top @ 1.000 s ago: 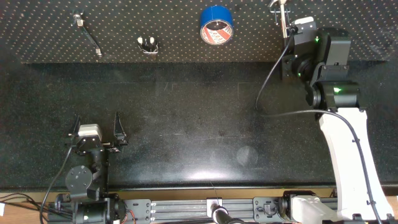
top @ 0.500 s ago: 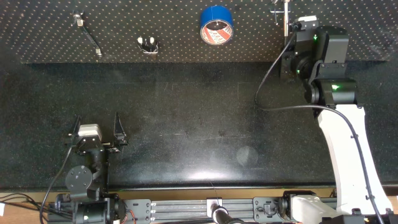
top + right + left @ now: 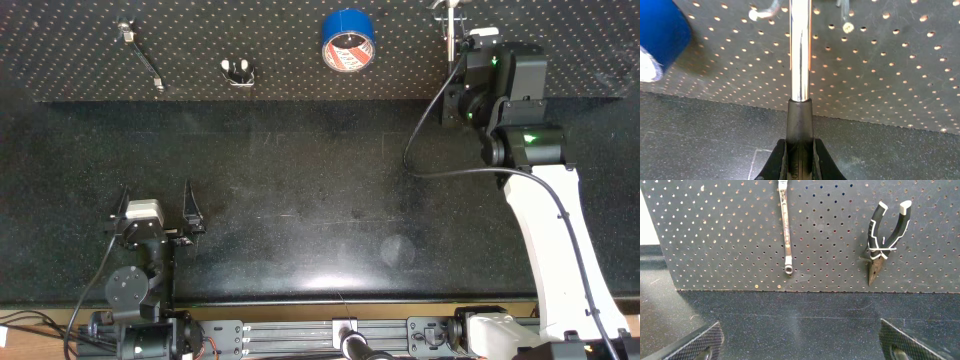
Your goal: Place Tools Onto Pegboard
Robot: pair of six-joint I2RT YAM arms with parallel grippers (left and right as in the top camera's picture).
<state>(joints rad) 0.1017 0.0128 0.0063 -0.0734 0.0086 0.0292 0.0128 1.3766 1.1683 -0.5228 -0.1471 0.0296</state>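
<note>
- Upper right of the top view: the right gripper (image 3: 468, 45) has its jaws clamped on a chrome-shafted tool (image 3: 800, 55), held upright against the pegboard (image 3: 270, 30), likely to catch a hook (image 3: 760, 13).
- Lower left: the left gripper (image 3: 157, 197) is parked high over the tabletop (image 3: 320, 180), jaws wide and empty, well out of the way.

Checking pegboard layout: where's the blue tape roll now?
Top view: the blue tape roll is on the pegboard, near the middle, between the pliers to its left and the right gripper holding a chrome-shafted tool to its right.
</note>
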